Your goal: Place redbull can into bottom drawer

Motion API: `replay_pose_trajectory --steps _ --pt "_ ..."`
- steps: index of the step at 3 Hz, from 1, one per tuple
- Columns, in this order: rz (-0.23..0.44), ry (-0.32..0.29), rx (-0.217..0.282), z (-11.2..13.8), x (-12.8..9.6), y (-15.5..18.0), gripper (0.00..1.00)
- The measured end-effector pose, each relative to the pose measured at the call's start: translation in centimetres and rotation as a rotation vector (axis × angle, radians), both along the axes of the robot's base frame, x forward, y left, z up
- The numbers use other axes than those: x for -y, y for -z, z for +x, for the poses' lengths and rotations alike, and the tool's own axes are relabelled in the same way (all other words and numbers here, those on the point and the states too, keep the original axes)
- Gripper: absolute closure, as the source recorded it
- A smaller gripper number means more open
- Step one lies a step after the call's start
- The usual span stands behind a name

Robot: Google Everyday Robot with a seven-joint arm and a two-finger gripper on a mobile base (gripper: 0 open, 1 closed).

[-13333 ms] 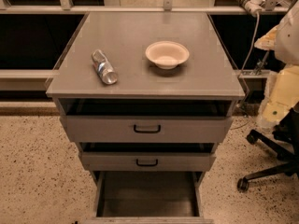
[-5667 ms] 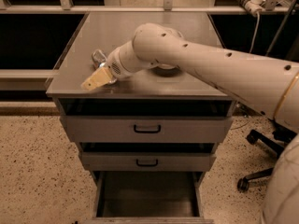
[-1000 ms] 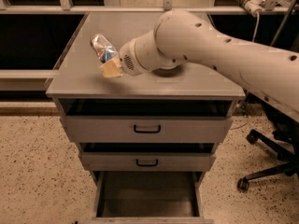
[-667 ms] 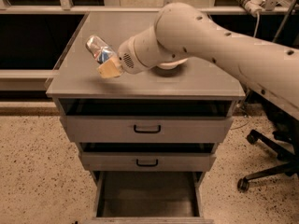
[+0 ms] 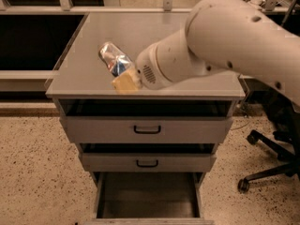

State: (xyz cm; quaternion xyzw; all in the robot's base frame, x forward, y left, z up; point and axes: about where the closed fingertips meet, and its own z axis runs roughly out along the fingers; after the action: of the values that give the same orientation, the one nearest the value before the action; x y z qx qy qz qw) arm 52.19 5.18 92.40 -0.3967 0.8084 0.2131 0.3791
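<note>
The redbull can (image 5: 112, 58), a slim silver can with blue and red markings, is held tilted in my gripper (image 5: 125, 77), raised over the front part of the grey cabinet top (image 5: 84, 41). The gripper's tan fingers (image 5: 124, 82) are shut on the can's lower end. My white arm (image 5: 225, 36) reaches in from the right and covers the middle and right of the top. The bottom drawer (image 5: 147, 198) stands pulled open below, its plain grey inside bare.
Two shallower drawers with black handles (image 5: 147, 129) sit above the bottom one, both slightly open. A black office chair base (image 5: 267, 168) stands on the speckled floor at the right. Dark shelving runs behind the cabinet. The white bowl is hidden behind my arm.
The can was taken off the cabinet top and is now lifted. In the last second my gripper moved with it toward the front edge and a little right.
</note>
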Motion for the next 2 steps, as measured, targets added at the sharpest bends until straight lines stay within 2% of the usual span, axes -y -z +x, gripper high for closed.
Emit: replay_pose_trajectory --steps 1,2 --pt "0.006 0.099 -0.012 -5.2 2.8 1.0 1.00" --pt "0.032 0.151 -0.056 -6.3 4.4 2.2 1.00"
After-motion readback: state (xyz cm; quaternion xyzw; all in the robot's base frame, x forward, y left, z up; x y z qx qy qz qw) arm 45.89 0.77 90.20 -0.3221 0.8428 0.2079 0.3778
